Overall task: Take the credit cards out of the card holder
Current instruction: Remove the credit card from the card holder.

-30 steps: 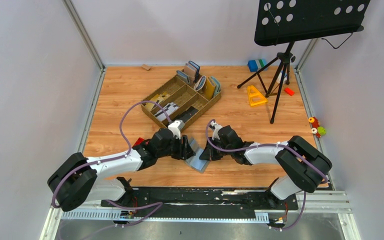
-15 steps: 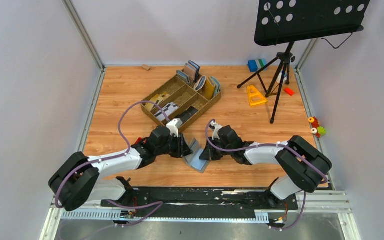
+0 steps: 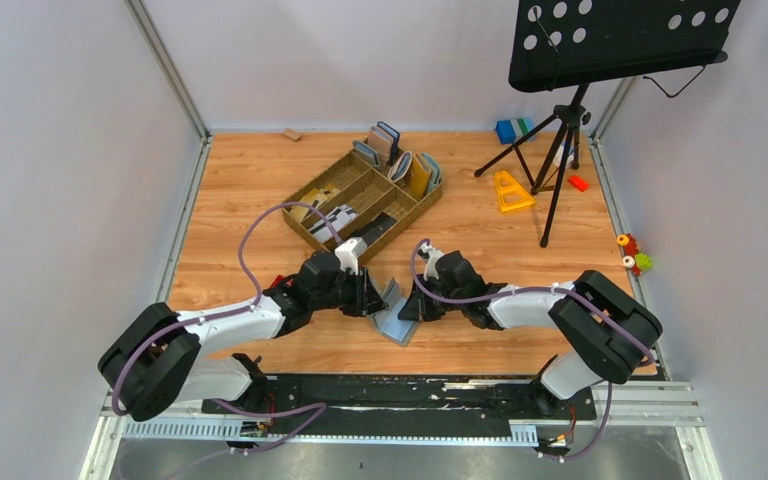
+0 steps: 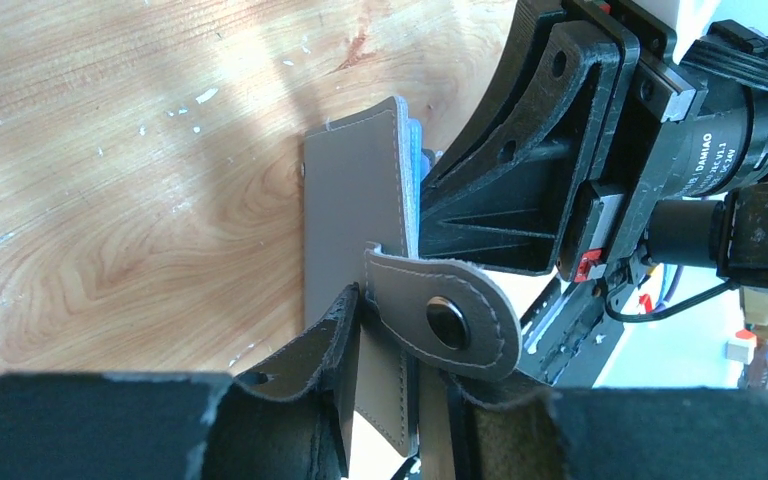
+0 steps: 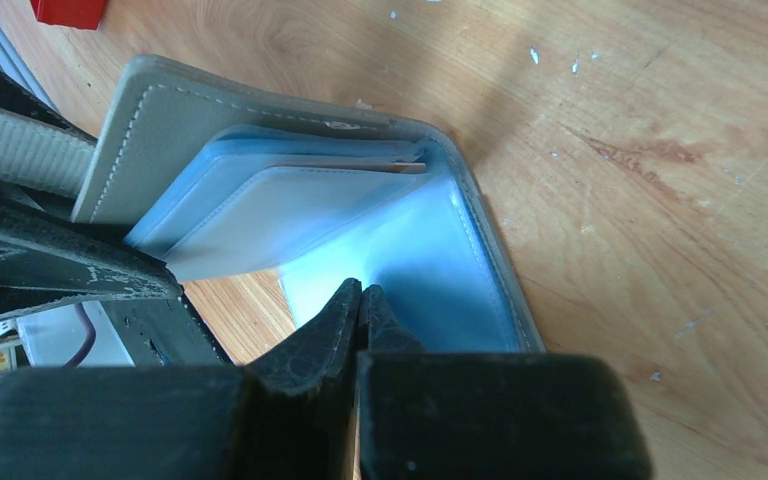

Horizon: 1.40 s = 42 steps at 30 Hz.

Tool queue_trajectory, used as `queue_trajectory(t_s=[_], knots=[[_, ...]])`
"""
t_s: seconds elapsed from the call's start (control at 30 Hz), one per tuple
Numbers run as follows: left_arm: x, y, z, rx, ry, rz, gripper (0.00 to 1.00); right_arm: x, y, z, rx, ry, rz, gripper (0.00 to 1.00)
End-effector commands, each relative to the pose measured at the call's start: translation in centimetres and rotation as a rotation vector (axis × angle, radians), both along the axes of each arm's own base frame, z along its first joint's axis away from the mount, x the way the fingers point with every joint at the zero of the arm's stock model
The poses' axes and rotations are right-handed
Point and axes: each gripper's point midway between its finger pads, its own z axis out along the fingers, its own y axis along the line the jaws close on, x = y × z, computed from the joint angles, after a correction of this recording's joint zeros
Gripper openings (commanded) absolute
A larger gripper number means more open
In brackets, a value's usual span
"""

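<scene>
Change first, at the left gripper (image 4: 398,350): wider a second back, now drawn in onto the grey outer leaf of the card holder (image 3: 397,325), one finger on each face, snap tab (image 4: 445,318) jutting out just past the tips. Reads as a pinch on that leaf, not a bare hover. From the top view, also pulled a touch toward the left arm's own side, tipping the leaf up steeper. No change at the right gripper (image 5: 361,300): fingers pressed together, tips down on the pale blue inside face, pinning the lower leaf to the wooden table (image 3: 240,190).

Points, most likely, to an opening nearly done: one leaf held up, the other held flat, slots (image 5: 260,210) laid bare in the right wrist view. No card out yet. Blue edge between the leaves in the left wrist view: card or lining, cannot tell. Next calls, by this reading, for one gripper to give up its hold and go for a slot, with some risk of the holder folding shut again.

Sits at the near middle of the table, between the two grippers, in front of the brown tray (image 3: 415,211) and apart from it. Stands open like a V, mouth up and toward the right arm. Long axis along the fold, judged to run slantwise from far to near, crosswise to the line joining the grippers. Exact angle hard to tell under the fingers.
</scene>
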Motion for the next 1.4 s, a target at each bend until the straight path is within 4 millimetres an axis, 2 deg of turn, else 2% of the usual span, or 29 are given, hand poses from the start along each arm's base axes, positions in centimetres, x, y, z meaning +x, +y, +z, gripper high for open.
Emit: queue_trajectory(t_s=[0.0,0.17,0.4,0.63,0.8,1.0,1.1,1.37], knots=[[-0.2,-0.7,0.4,-0.042,-0.006,-0.034,0.32,-0.3,0.1,-0.5,-0.009,0.009,0.015,0.00],[-0.4,-1.2,0.4,-0.062,0.005,-0.059,0.37,-0.3,0.1,-0.6,-0.009,0.010,0.017,0.00],[-0.6,-1.5,0.2,-0.073,0.019,-0.074,0.28,-0.4,0.1,-0.7,-0.011,0.015,0.020,0.00],[-0.7,-1.4,-0.4,-0.057,0.026,-0.077,0.13,-0.6,-0.4,-0.8,-0.023,0.018,0.010,0.00],[-0.3,-0.9,0.0,-0.035,0.001,-0.057,0.13,-0.7,-1.9,-0.7,-0.048,-0.009,-0.043,0.00],[0.2,-0.3,0.8,-0.005,-0.045,-0.038,0.11,-0.9,-2.7,-0.5,-0.069,-0.014,-0.055,0.00],[0.2,0.1,1.0,0.012,-0.054,-0.027,0.06,-1.0,-2.8,-0.7,-0.082,-0.009,-0.056,0.00],[0.0,-0.2,1.8,-0.020,-0.059,-0.044,0.07,-1.2,-2.6,-2.3,-0.112,0.035,-0.040,0.00]])
